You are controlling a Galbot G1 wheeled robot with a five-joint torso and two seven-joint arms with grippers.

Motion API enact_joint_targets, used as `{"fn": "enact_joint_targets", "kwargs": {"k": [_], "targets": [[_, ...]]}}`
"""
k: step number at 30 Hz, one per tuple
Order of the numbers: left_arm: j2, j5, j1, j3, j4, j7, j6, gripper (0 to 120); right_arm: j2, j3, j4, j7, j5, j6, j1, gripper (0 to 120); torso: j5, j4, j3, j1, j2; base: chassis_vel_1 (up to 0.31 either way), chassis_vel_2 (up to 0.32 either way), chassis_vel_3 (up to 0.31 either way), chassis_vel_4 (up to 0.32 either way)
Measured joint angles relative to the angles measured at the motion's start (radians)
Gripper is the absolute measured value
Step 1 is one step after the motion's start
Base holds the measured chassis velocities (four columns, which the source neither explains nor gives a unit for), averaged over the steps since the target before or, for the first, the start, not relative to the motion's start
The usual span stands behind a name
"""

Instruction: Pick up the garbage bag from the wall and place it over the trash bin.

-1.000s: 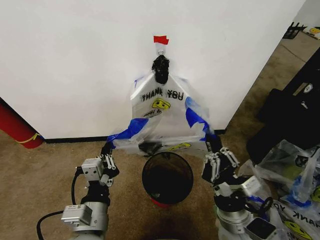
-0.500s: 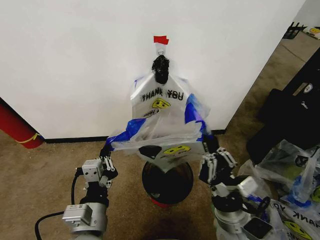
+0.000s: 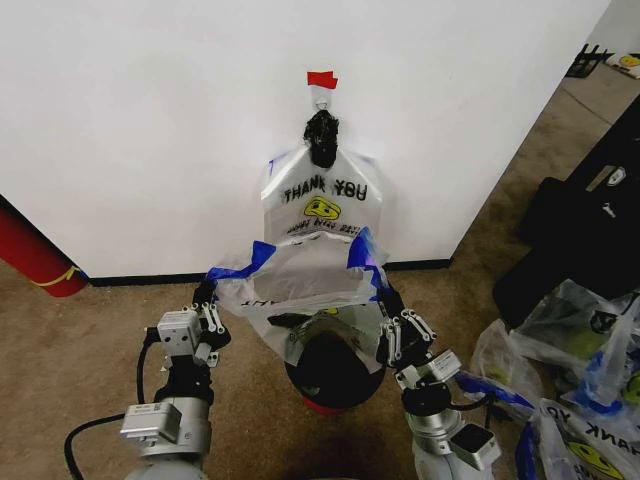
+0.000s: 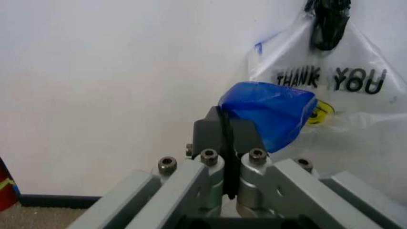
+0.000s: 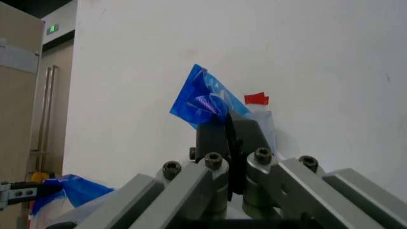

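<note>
The garbage bag (image 3: 300,278), thin white plastic with blue handles, is stretched between my two grippers just above the trash bin (image 3: 330,375), a small round black bin with a red base. The bag's lower part drapes over the bin's far rim. My left gripper (image 3: 205,297) is shut on one blue handle (image 4: 270,112). My right gripper (image 3: 386,303) is shut on the other blue handle (image 5: 205,102). In the wrist views the left gripper (image 4: 226,138) and right gripper (image 5: 229,131) each pinch blue plastic. The white wall (image 3: 150,120) stands behind.
A second THANK YOU bag (image 3: 322,200) hangs on the wall under a black knotted bundle (image 3: 321,135) and red tape (image 3: 321,79). A big red cylinder (image 3: 35,255) stands at far left. Several filled bags (image 3: 580,350) and black gear (image 3: 585,220) crowd the right floor.
The right gripper has moved down and slightly left, the left one barely moving. The held bag has come off the wall and down over the bin.
</note>
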Motion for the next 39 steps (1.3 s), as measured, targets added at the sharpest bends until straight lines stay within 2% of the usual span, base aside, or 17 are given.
{"fn": "enact_joint_targets", "kwargs": {"k": [18,20,21,22,24,27,39], "targets": [[0.0,0.0,0.0,0.001,0.0,0.0,-0.001,0,0.0,0.0,0.002,0.001,0.0,0.0,-0.001,0,0.0,0.0,0.0,0.0,0.0,0.0,0.0,0.0,0.0],[0.021,-0.09,0.002,0.035,0.0,0.027,0.018,0,-0.024,0.04,-0.022,0.002,0.029,0.0,-0.008,0,0.001,0.0005,0.0,0.0,0.0,0.0,0.0,0.0,0.0],[0.021,-0.09,0.002,0.035,0.0,0.027,0.018,0,-0.024,0.04,-0.022,0.002,0.029,0.0,-0.008,0,0.001,0.0005,0.0,0.0,0.0,0.0,0.0,0.0,0.0],[0.03,-0.119,0.004,0.052,0.001,0.04,0.027,0,-0.047,0.067,-0.037,0.005,0.041,-0.001,-0.014,0,-0.0008,-0.0004,0.0,0.0,0.0,0.0,0.0,0.0,0.0],[0.037,-0.141,0.007,0.065,0.001,0.05,0.033,0,-0.066,0.083,-0.046,0.004,0.049,-0.001,-0.013,0,0.001,-0.0003,0.0,0.0,0.0,0.0,0.0,0.0,0.0],[0.041,-0.144,0.011,0.068,0.001,0.053,0.035,0,-0.075,0.086,-0.054,0.003,0.05,-0.001,-0.01,0,-0.0003,0.0,0.0,0.0,0.0,0.0,0.0,0.0,0.0],[0.058,-0.122,0.043,0.099,0.001,0.049,0.051,0,-0.096,0.084,-0.137,0.002,0.044,0.015,0.008,0,0.0001,0.0001,0.0,0.0,0.0,0.0,0.0,0.0,0.0]]}}
